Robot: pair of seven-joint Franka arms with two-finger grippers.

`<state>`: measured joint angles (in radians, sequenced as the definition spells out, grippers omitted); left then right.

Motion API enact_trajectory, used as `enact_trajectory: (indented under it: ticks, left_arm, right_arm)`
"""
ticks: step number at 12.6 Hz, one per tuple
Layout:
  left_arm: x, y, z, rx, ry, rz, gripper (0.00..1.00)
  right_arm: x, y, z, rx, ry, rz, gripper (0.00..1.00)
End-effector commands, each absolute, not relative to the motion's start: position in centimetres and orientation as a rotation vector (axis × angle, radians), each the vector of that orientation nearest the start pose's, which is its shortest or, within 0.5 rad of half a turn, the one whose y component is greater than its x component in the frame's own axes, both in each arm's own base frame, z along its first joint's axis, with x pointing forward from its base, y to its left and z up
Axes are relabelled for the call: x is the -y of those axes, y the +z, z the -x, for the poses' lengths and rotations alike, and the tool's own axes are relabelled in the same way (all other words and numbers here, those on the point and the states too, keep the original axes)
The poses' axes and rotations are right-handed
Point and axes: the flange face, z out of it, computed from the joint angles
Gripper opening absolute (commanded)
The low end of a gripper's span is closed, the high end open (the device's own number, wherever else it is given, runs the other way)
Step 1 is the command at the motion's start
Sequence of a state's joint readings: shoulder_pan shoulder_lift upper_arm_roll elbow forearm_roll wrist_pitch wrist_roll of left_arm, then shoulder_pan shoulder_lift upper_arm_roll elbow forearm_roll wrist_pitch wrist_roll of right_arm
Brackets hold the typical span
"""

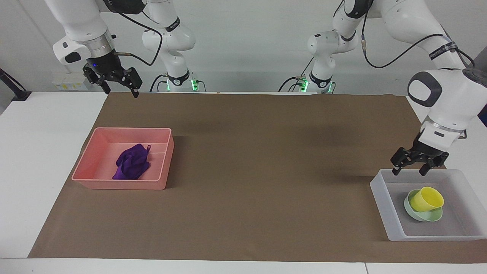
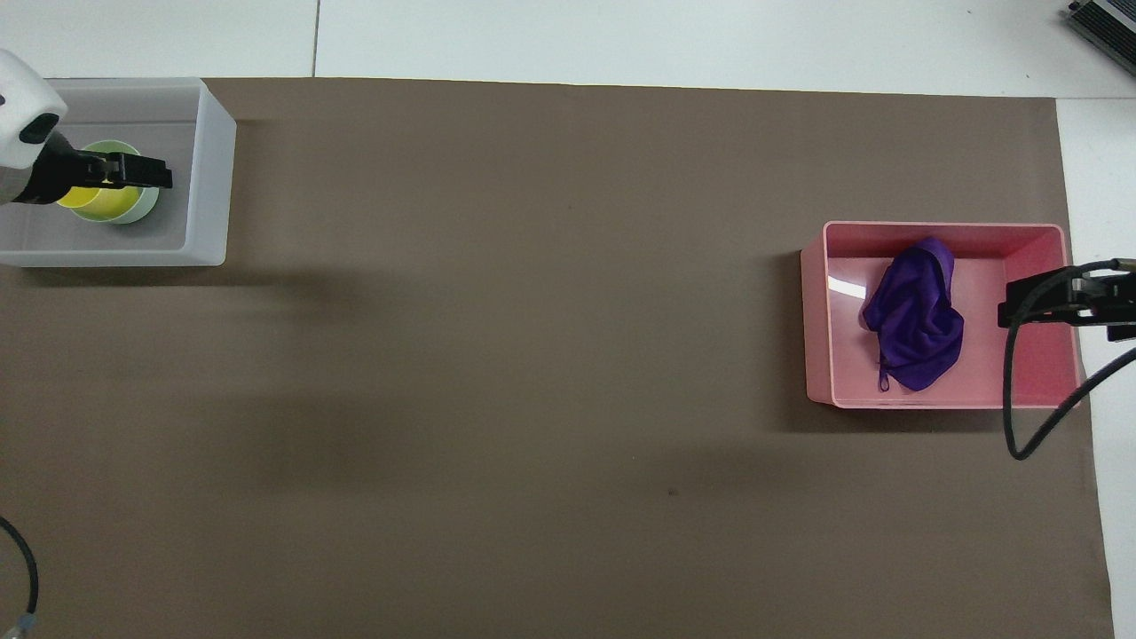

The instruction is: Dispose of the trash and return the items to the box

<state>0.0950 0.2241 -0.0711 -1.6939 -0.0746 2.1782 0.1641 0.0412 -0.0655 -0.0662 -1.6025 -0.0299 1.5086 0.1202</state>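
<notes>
The yellow cup [image 1: 428, 198] lies tilted in the mint-green bowl [image 1: 422, 216], inside the translucent box [image 1: 383, 205] at the left arm's end of the table. My left gripper [image 1: 408, 173] is open and empty, raised over the box. In the overhead view the left gripper [image 2: 160, 171] covers part of the cup [image 2: 89, 199] and the bowl [image 2: 144, 206] in the box [image 2: 209, 169]. The purple cloth [image 1: 132, 164] lies bunched in the pink bin [image 1: 118, 184]. My right gripper [image 1: 121, 94] is open and empty, waiting high over the pink bin.
A brown mat [image 1: 266, 171] covers the table between the pink bin [image 2: 816, 311], which holds the cloth [image 2: 914, 315], and the box. In the overhead view the right gripper [image 2: 1005, 312] and its black cable [image 2: 1012, 399] overlap the pink bin.
</notes>
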Motion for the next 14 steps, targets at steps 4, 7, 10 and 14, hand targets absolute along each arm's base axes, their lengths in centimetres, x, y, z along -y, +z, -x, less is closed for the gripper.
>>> enact_trajectory:
  ticks: [4, 7, 10, 14]
  left_arm:
    - [6.9, 52.6, -57.8, -0.234, -0.437, 3.158, 1.00]
    - [10.0, 54.7, -55.8, -0.229, -0.354, 3.153, 1.00]
    - [10.3, 57.6, -56.4, -0.259, -0.260, 3.145, 1.00]
    - [9.2, 61.1, -58.2, -0.231, -0.168, 3.146, 1.00]
  right_arm:
    - [2.0, 64.0, -52.2, -0.246, 0.013, 3.153, 1.00]
    - [2.0, 64.0, -52.2, -0.245, 0.013, 3.151, 1.00]
    - [2.0, 64.0, -52.2, -0.243, 0.013, 3.151, 1.00]
    - [1.9, 64.0, -52.2, -0.245, 0.014, 3.148, 1.00]
